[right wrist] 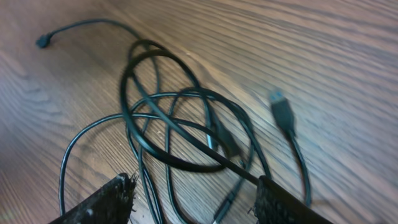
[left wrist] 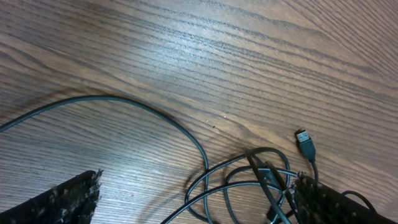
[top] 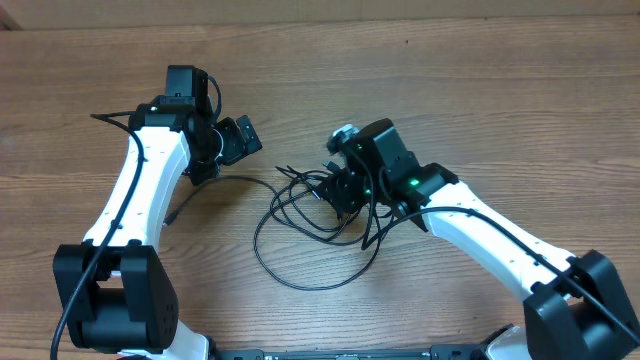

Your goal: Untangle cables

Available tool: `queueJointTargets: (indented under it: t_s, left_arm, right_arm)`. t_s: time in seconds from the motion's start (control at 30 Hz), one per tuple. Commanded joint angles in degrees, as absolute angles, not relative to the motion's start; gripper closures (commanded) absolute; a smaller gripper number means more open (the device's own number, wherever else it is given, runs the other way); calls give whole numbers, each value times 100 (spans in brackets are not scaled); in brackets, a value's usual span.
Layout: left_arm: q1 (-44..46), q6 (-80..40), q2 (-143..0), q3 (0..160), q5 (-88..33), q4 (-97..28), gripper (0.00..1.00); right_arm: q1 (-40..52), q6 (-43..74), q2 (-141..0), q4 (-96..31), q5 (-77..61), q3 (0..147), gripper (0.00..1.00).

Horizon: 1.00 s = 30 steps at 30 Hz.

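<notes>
Two right fingers [right wrist: 287,208] spread over cables [right wrist: 163,127] tangle, two plugs [right wrist: 281,107] showing; two left fingers [left wrist: 62,202] released, empty.

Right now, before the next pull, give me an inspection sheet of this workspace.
Surface: wooden table, flat, no damage seen.
Job's things: black cables lie in overlapping loops mid-table; a USB plug and a small plug lie free.
Clutter: nothing seen.
Hands: left hand wide open, empty, at the loops' edge; right hand open over the tangle, one strand meeting a finger.
Cables: arm wiring runs along the white arms.
Surroundings: nothing seen.
</notes>
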State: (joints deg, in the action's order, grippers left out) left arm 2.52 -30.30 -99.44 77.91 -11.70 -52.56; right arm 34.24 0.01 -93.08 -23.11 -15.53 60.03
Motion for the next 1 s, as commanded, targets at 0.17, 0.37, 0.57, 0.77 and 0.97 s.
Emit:
queueJointTargets:
  t_s: [0.17, 0.37, 0.57, 0.77, 0.97]
  left_arm:
    - [255, -3107, -10001, 7749, -991, -5253, 1]
    - [255, -3107, -10001, 7749, -991, -5245, 1]
    - [255, -3107, -10001, 7749, -991, -5245, 0]
    - [255, -3107, -10001, 7749, -991, -5245, 0]
    - [255, -3107, -10001, 7749, -991, -5245, 0]
  right_arm:
    - [3476, -803, -9358, -1857, -1660, 6108, 53]
    - [3479, -803, -9369, -1870, -1662, 6104, 55]
    - [3476, -803, -9426, -1730, -1660, 6010, 55]
    - [3476, -803, -9612, -1496, -1660, 6007, 55]
    - [3476, -803, -9872, -1328, -1658, 6007, 60]
